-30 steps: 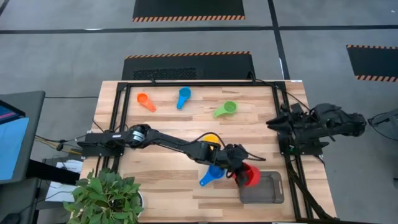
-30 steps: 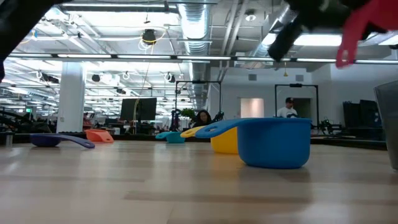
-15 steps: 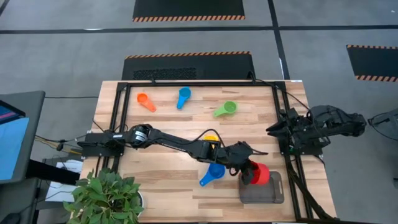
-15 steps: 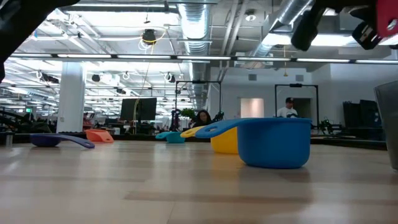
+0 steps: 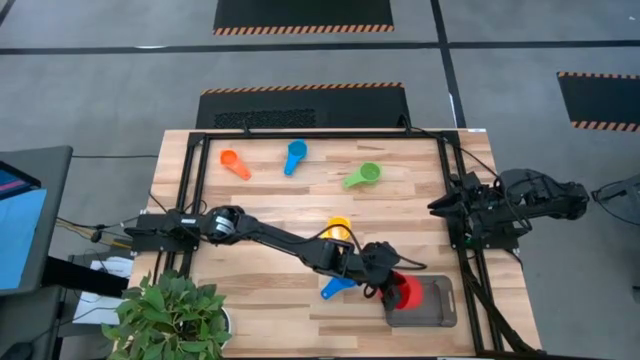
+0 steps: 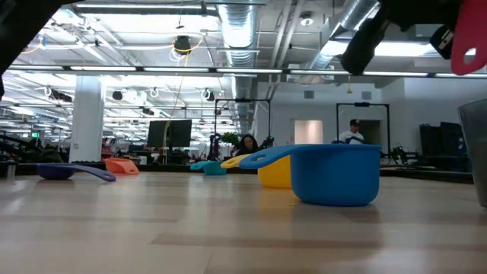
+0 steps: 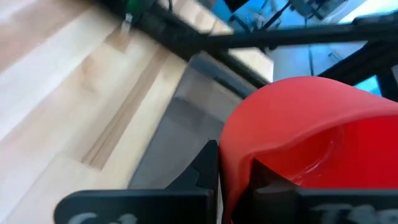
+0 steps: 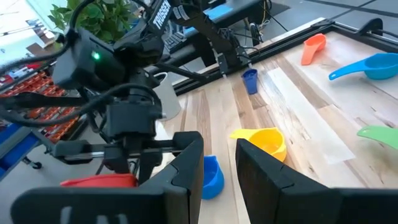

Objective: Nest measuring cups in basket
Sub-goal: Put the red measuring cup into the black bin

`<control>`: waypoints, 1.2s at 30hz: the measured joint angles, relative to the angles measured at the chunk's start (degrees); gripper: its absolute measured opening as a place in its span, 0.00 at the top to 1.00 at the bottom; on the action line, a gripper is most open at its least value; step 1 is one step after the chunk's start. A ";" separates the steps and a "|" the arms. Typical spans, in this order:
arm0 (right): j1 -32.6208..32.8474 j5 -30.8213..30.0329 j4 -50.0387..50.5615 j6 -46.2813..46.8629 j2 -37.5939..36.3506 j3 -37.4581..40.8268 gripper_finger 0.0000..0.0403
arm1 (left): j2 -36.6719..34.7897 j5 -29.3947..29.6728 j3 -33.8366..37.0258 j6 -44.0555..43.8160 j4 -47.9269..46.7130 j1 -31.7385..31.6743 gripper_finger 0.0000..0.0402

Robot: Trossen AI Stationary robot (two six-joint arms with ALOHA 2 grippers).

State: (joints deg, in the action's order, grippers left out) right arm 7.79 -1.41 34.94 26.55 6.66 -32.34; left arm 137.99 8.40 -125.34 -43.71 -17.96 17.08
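**Red cup held over the basket**

Since half a second ago the left gripper (image 5: 388, 287) has moved a little farther in over the basket, carrying the red cup (image 5: 405, 293) with it; the cup now hangs over the far left part of the basket (image 5: 435, 305). The fingers (image 7: 202, 167) are clamped on the cup, one dark pad pressed against its red wall in the left wrist view, with the grey basket floor (image 7: 180, 137) below and beyond it. In the low view the cup (image 6: 468, 46) is high in the air, clear of the table.

Just beside the gripper, on the side away from the basket, the big blue cup (image 5: 337, 288) sits on the table, its handle pointing away from the gripper. A little farther back, a clear gap away from it, is the yellow cup (image 5: 338, 227), partly hidden under the left arm. Well apart, along the far edge of the table, lie the green cup (image 5: 364, 176), the small blue cup (image 5: 294, 155) and the orange cup (image 5: 234, 163).

The right gripper (image 5: 440, 203) waits over the table's right side, its fingers (image 8: 186, 165) slightly apart and holding nothing.
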 joint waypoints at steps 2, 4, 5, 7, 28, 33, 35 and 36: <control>0.00 -0.07 0.00 -0.02 0.00 0.00 0.71 | -0.02 -0.02 0.00 -0.17 0.40 0.11 1.00; 0.00 -0.08 0.00 -0.02 0.00 0.00 0.71 | -0.02 -0.17 0.00 -0.93 0.38 0.20 1.00; 0.00 -0.07 0.00 -0.01 0.00 0.00 0.71 | -0.02 -0.26 0.00 -1.63 0.15 0.23 1.00; 0.00 -0.09 0.00 -0.02 0.00 0.00 0.71 | 0.59 -0.37 -0.08 -3.51 0.68 0.31 1.00; 0.00 -0.28 -1.28 -1.55 0.02 0.00 0.71 | 2.78 -0.58 -0.26 -8.81 -2.86 1.24 1.00; 0.00 -0.31 -1.27 -1.65 0.02 0.00 0.71 | 2.78 -1.74 0.11 -5.44 -3.07 1.27 1.00; 0.00 -0.31 -1.27 -1.75 0.02 0.00 0.71 | 2.78 -1.73 0.11 -4.63 -2.67 1.27 1.00; 0.00 -0.31 -1.27 -1.73 0.02 0.00 0.71 | 2.78 -1.70 0.11 -5.69 -2.49 1.27 1.00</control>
State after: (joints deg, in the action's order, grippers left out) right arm 7.79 -1.72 33.67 24.81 6.68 -32.34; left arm 140.77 6.70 -125.23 -49.40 -20.45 18.35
